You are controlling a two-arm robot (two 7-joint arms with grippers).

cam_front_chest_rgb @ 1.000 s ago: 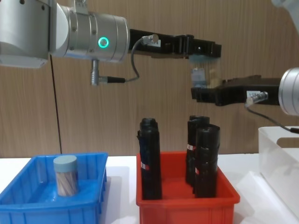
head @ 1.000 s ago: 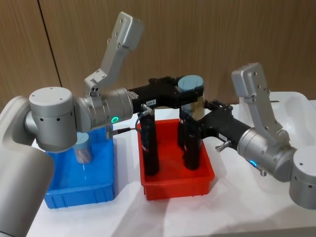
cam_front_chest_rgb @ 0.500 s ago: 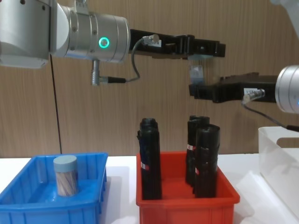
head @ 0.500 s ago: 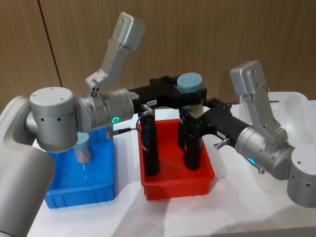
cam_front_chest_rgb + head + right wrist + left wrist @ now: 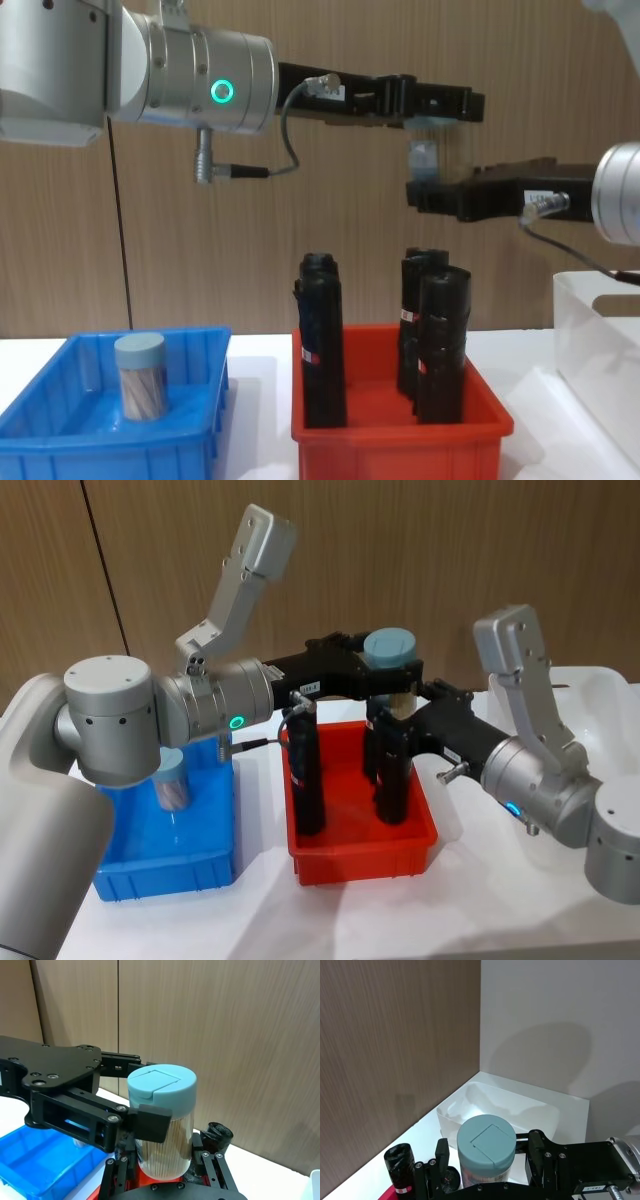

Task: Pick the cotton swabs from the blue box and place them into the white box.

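Observation:
One jar of cotton swabs (image 5: 390, 650), clear with a pale blue lid, hangs in the air above the red bin. My left gripper (image 5: 392, 675) reaches in from the left and is open around the jar just under its lid. A left finger pad (image 5: 150, 1122) stands clear of the jar's side. My right gripper (image 5: 165, 1170) comes from the right, lower down, and is shut around the jar's base (image 5: 425, 165). A second jar of cotton swabs (image 5: 140, 375) stands upright in the blue box (image 5: 160, 865). The white box (image 5: 600, 695) sits at the far right.
Directly below both grippers is a red bin (image 5: 400, 440) holding three tall black wrapped rolls (image 5: 322, 340). It stands between the blue box and the white box. A wooden wall runs close behind the table.
My right gripper has risen slightly and moved in around the jar's base. The left gripper and the jar have stayed almost still.

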